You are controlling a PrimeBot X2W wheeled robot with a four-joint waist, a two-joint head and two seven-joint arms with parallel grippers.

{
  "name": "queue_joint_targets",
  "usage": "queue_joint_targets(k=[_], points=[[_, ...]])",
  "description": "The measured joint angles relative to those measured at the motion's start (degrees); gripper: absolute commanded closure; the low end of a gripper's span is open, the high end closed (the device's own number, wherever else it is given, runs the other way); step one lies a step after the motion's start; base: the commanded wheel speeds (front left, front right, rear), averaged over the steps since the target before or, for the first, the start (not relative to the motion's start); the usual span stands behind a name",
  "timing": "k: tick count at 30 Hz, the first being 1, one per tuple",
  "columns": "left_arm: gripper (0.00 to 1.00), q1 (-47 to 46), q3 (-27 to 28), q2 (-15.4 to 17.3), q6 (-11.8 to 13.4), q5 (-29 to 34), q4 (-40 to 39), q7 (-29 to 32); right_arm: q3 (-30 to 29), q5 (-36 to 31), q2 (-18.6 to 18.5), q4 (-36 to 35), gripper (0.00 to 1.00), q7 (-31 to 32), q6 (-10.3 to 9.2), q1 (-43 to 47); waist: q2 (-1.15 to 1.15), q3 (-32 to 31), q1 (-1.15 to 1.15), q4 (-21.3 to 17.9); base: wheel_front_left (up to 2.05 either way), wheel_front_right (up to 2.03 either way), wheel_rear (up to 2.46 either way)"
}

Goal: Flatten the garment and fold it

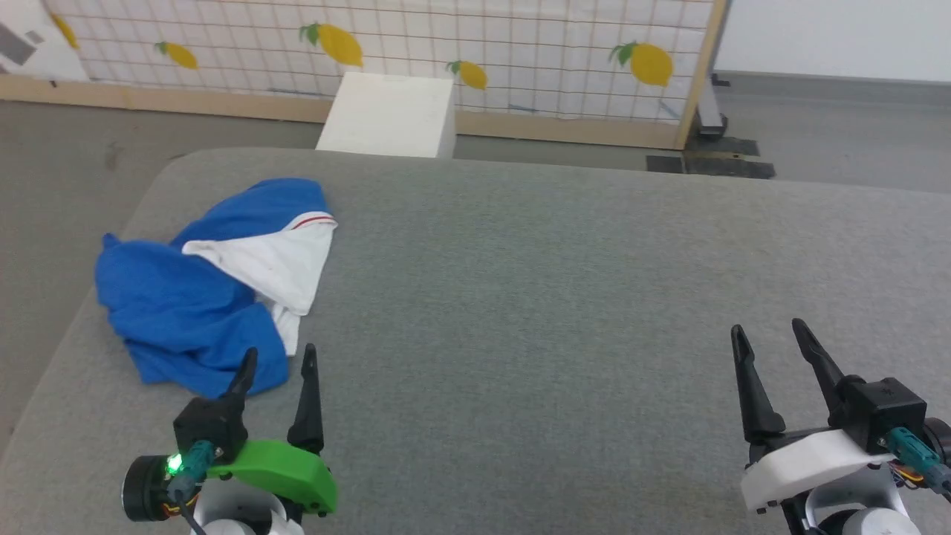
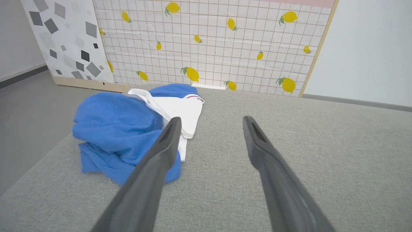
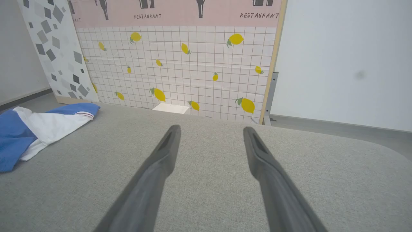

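Grey padded table [image 1: 565,282]: garment [image 1: 193,312] crumpled at left edge, nothing flattened or folded yet. Left gripper [image 1: 278,360] near it, right gripper [image 1: 769,338] well apart; both spread, empty.

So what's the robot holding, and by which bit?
Nothing. The left claw and right claw are open and empty; the shirt lies crumpled on the grey surface.

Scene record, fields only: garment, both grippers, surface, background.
item: garment, blue and white, crumpled heap, not yet flattened
location: left part of grey padded surface
left: left gripper open, empty, at the heap's near edge
right: right gripper open, empty, well apart from the heap
background: white box, lemon-print panel
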Motion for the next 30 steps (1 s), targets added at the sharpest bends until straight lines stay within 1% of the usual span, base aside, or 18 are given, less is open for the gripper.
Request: queue_joint_targets(k=[11, 23, 30], points=[[0.00, -0.2, 3.6, 0.0, -0.1, -1.7, 0.0, -1.3, 1.3, -1.1, 0.0, -1.2, 0.00, 0.0, 0.01, 0.0, 0.00, 0.2, 0.00, 6.7, 0.00, 0.00, 0.00], [0.00, -0.3, 6.8, 0.0, -1.1, -2.1, 0.7, -2.8, 4.1, -1.7, 0.0, -0.9, 0.00, 0.1, 0.01, 0.0, 0.00, 0.6, 0.00, 14.7, 0.00, 0.00, 0.00], [0.00, -0.3, 7.9, 0.0, -1.8, -1.6, 1.5, -3.5, 5.1, -2.2, 0.0, -0.4, 0.00, 0.0, 0.01, 0.0, 0.00, 1.2, 0.00, 18.8, 0.00, 0.00, 0.00]])
